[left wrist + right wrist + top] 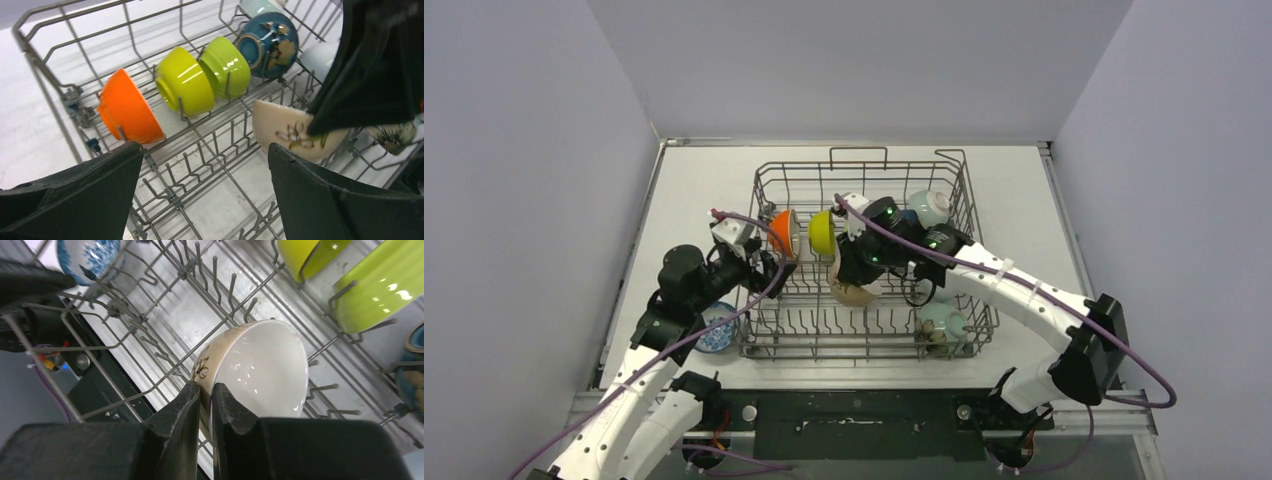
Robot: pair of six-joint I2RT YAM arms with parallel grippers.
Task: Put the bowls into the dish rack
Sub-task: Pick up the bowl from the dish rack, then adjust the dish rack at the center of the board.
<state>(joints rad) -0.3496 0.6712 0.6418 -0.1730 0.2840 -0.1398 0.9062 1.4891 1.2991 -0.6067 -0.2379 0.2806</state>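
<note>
The grey wire dish rack [824, 352] fills the middle of the table. An orange bowl [781, 231], a yellow bowl [821, 231] and a lime bowl [227, 65] stand on edge in its back row, beside a dark blue bowl [267, 42]. My right gripper [206, 395] is shut on the rim of a beige flowered bowl [260, 372], held tilted just above the tines in the rack's middle [854, 290]. My left gripper [205, 200] is open and empty over the rack's left part [769, 268]. A blue-patterned bowl [716, 327] sits on the table left of the rack.
A pale green bowl [929, 207] sits at the rack's back right, another pale bowl [941, 322] at its front right corner. My right arm [375, 65] hangs close to my left gripper. Grey walls close in on three sides.
</note>
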